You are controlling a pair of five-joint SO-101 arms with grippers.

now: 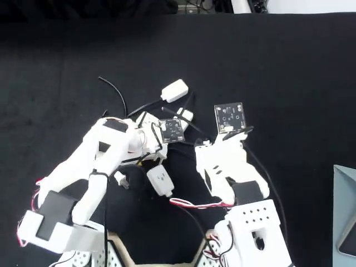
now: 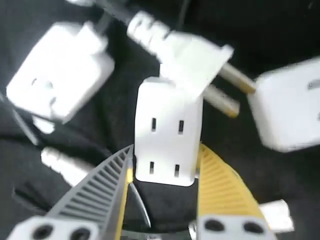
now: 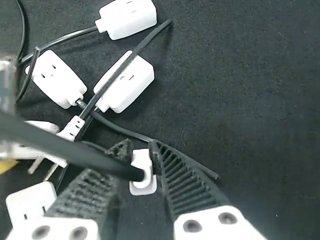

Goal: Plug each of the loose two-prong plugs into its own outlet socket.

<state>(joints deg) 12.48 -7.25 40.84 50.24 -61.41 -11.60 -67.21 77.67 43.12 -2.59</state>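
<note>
My left gripper (image 2: 165, 150), with one grey and one yellow finger, is shut on the sides of a white outlet socket (image 2: 167, 135) with two pairs of slots. A white two-prong plug (image 2: 197, 57) lies just beyond that socket, its brass prongs pointing sideways. My right gripper (image 3: 140, 147) is shut on a small white plug (image 3: 142, 175) whose black cable (image 3: 65, 150) runs off to one side. Three more white sockets (image 3: 125, 82) (image 3: 55, 77) (image 3: 127, 17) lie on the black cloth beyond it.
In the high view both arms meet at the table's middle among tangled black cables (image 1: 117, 94). One white socket (image 1: 175, 90) lies farther back and another (image 1: 161, 181) near the front between the arms. A grey box (image 1: 345, 211) stands at the right edge.
</note>
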